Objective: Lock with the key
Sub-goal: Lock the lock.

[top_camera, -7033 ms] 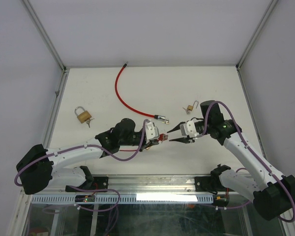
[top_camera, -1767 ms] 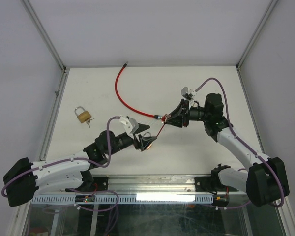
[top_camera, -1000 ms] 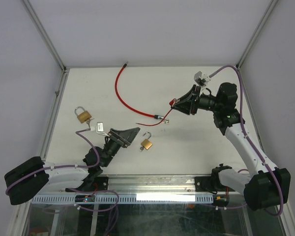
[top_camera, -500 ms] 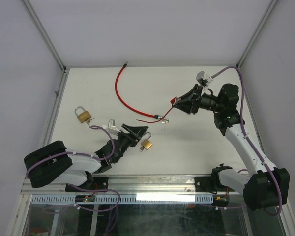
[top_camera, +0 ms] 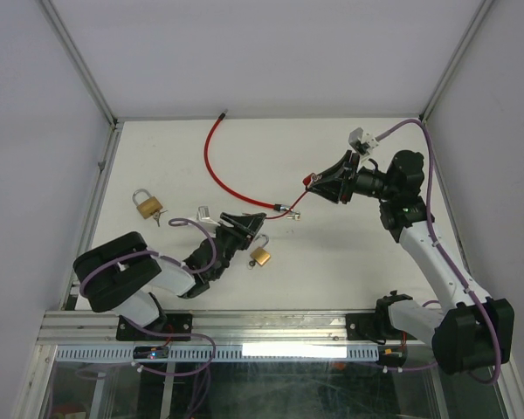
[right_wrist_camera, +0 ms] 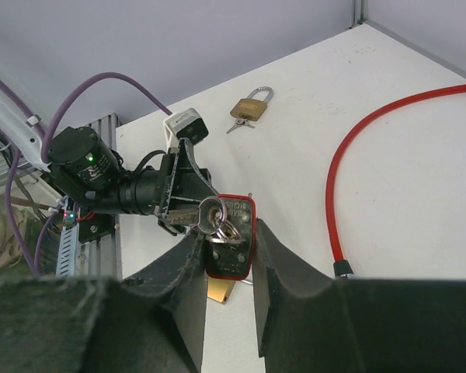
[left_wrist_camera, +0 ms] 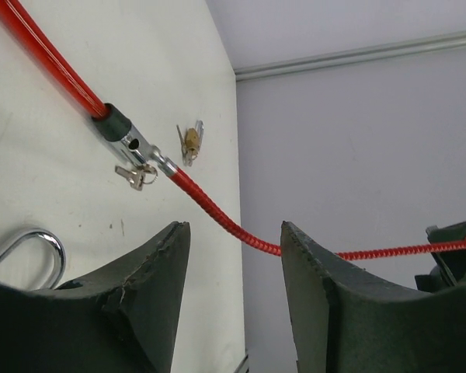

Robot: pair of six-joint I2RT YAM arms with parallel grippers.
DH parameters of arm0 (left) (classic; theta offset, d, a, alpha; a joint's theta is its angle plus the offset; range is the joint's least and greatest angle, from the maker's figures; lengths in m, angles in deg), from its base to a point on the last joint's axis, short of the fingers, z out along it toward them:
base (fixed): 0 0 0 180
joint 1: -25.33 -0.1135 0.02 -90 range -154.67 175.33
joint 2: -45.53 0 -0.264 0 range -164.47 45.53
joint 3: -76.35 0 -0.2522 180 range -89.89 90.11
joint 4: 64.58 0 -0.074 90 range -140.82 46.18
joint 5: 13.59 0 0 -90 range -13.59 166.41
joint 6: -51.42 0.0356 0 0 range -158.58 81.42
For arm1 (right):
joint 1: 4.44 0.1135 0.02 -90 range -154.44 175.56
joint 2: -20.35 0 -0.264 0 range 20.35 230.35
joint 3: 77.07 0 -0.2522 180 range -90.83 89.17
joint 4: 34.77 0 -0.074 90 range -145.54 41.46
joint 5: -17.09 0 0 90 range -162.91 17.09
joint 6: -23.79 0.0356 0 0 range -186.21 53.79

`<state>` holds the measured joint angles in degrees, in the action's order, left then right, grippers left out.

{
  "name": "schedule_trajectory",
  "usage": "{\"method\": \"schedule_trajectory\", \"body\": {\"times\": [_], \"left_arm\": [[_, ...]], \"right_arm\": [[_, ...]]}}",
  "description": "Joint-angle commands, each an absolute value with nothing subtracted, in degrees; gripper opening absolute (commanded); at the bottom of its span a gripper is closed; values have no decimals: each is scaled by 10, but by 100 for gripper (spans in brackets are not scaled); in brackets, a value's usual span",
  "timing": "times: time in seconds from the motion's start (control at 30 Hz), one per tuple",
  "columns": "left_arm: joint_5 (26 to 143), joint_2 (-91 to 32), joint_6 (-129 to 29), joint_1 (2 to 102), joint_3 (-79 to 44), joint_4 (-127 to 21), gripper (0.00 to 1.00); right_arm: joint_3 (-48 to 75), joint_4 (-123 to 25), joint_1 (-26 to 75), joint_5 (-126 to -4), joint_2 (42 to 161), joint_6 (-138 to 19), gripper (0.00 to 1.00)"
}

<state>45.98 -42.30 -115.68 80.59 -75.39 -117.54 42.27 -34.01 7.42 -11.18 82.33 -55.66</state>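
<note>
My right gripper is shut on a black cable lock body with a red rim, held up above the table. A silver key on a ring lies against the lock's face, blade pointing left. A thin coiled red cord runs from the lock past the thick red cable's metal end to between my left gripper's open fingers. My left gripper is open and empty, low over the table beside a brass padlock with its shackle open.
The red cable curves up to the back of the table. A second brass padlock lies at the left. A small brass padlock sits on the right side of the table. Spare keys lie by the cable's metal end.
My left gripper has moved slightly left and towards the back of the table while its jaws opened. The right gripper rose and moved sideways with the lock, then held still.
</note>
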Motion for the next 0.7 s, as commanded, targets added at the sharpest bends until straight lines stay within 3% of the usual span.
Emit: {"method": "schedule_trajectory", "body": {"times": [0.0, 0.2, 0.5, 0.67], "left_arm": [[454, -446, -1213, 793, -736, -1249, 51], [455, -473, -1205, 778, -732, -1296, 47], [487, -478, -1100, 765, -723, -1355, 0], [488, -432, -984, 764, -728, -1339, 0]], "right_arm": [[423, -293, 71, -114, 802, -549, 0], [425, -293, 71, -114, 802, -549, 0], [425, -329, 71, -114, 801, -549, 0], [425, -350, 71, -114, 805, -549, 0]]}}
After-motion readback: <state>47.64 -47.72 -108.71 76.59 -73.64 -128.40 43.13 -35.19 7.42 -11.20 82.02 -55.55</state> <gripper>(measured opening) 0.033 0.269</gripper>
